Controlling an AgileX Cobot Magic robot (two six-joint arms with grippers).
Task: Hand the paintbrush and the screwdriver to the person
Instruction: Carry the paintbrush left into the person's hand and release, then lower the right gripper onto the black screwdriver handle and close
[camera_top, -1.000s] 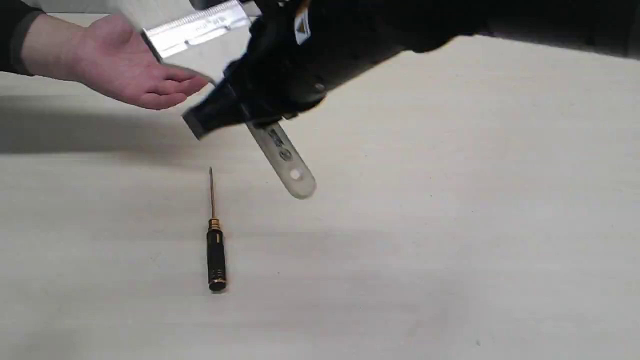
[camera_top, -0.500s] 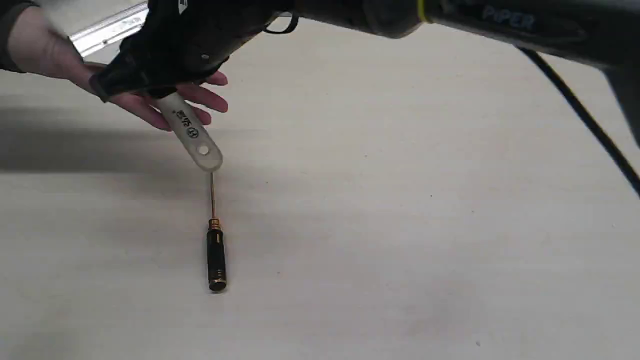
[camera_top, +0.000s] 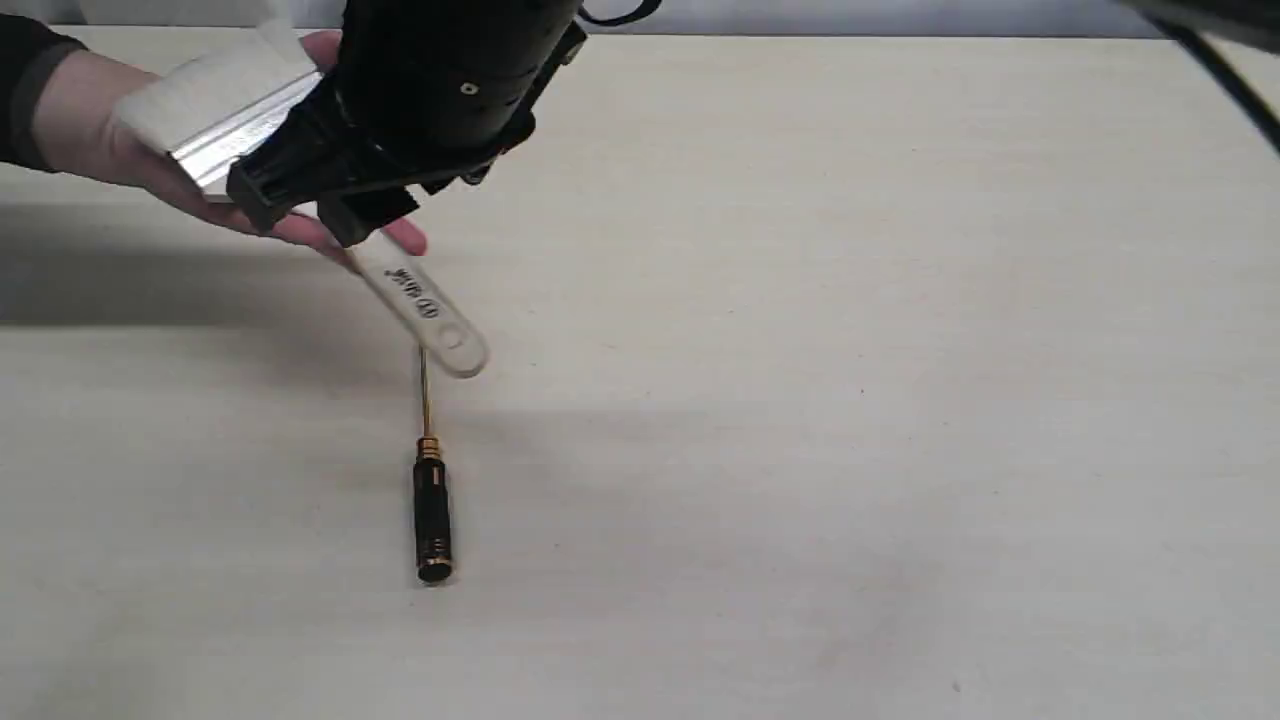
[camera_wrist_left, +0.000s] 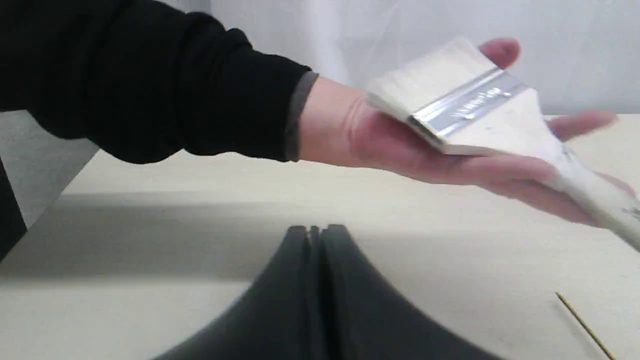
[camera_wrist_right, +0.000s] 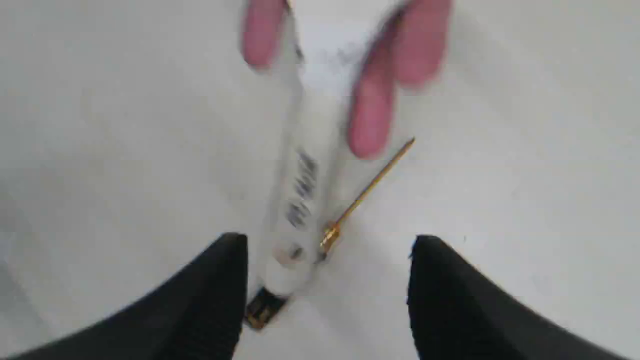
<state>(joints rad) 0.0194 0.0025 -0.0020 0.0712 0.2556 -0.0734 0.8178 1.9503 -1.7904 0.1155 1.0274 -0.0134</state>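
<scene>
Handover, step one: paintbrush (camera_top: 415, 300) lies on person's hand (camera_top: 85, 135); your right gripper (camera_wrist_right: 327, 240) stands spread, seemingly clear; next, grasp the screwdriver (camera_top: 432, 510).

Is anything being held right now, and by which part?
No pincer holds anything. The paintbrush lies on the person's open hand, bristle end on the palm; the right pincer stands open.
</scene>
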